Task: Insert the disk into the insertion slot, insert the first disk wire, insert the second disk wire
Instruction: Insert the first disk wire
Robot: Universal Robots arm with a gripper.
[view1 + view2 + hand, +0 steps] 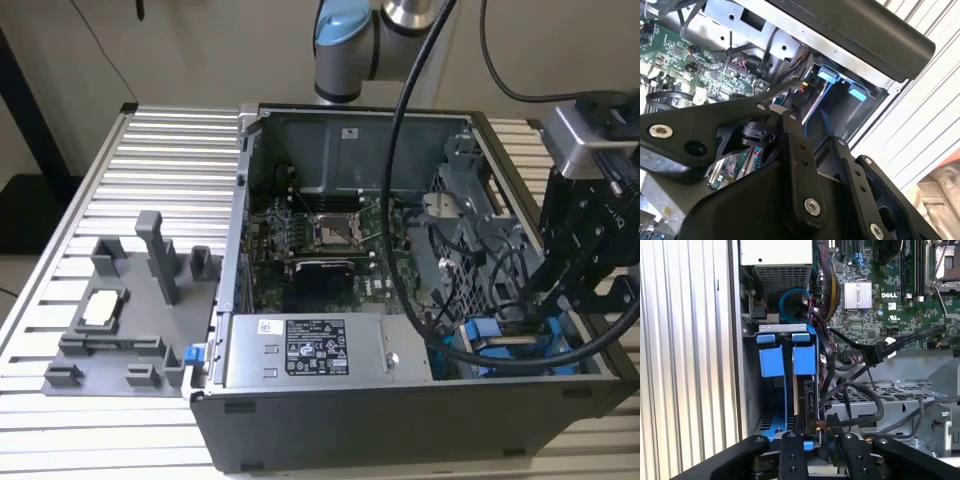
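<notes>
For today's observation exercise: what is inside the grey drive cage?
Two blue carriers stand side by side in the drive cage, a dark drive edge showing against one. The gripper covers their near ends; deeper inside is hidden.

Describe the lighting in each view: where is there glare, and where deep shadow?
Exterior view: even light on the silver labelled power-supply box; the dark grey computer case is shaded around the black gripper. First wrist view: the ribbed aluminium table glares pale; the green motherboard is evenly lit. Second wrist view: table slats wash out, the case interior is dark.
</notes>
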